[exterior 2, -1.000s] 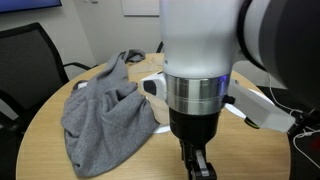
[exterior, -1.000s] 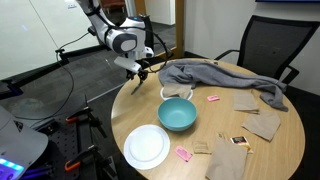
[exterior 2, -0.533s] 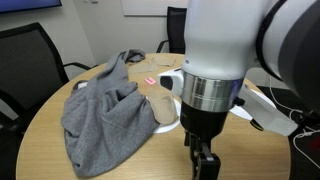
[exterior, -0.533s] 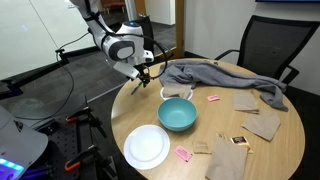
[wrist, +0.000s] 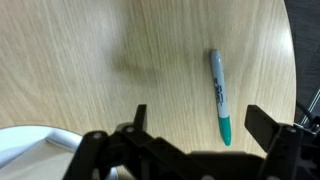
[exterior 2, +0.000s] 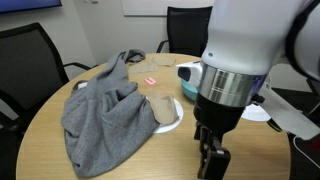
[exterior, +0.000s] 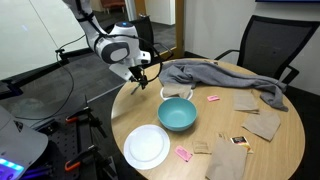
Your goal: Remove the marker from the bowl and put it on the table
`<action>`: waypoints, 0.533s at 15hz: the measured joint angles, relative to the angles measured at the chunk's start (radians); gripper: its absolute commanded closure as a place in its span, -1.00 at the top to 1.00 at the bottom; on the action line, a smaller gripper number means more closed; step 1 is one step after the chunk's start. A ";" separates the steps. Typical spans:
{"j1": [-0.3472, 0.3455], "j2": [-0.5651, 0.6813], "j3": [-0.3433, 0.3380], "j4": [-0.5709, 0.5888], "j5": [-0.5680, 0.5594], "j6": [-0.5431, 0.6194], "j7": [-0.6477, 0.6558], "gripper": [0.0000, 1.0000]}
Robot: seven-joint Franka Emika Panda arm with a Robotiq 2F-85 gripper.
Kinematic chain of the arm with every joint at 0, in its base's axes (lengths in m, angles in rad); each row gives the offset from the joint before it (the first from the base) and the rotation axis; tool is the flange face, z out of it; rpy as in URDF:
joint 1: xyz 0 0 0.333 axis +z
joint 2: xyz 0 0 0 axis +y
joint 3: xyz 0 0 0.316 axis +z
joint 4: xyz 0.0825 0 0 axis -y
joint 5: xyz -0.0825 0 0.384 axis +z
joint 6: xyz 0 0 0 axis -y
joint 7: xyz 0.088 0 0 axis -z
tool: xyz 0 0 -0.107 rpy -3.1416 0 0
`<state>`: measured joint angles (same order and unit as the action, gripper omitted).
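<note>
While the marker [wrist: 219, 95] is lying on the desk [wrist: 90, 50] below, crosswise to its grip, the hand [wrist: 198, 113] is hovering spread, empty.

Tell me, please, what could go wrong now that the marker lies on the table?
The marker lies close to the edge of the table; being round, it could roll off if nudged. The gripper hangs above it with jaws open, so a low sideways move might sweep it off.
</note>
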<state>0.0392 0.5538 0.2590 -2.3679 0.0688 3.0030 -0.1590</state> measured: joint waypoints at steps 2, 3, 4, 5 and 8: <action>0.018 -0.043 -0.014 -0.043 0.000 0.011 0.044 1.00; 0.028 -0.067 -0.023 -0.067 0.000 0.016 0.064 1.00; 0.036 -0.091 -0.029 -0.090 0.000 0.022 0.083 1.00; 0.046 -0.117 -0.038 -0.115 0.000 0.027 0.101 1.00; 0.087 -0.195 -0.076 -0.185 -0.003 0.042 0.150 1.00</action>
<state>0.1258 0.3584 0.1827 -2.5531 0.0659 3.0445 -0.0089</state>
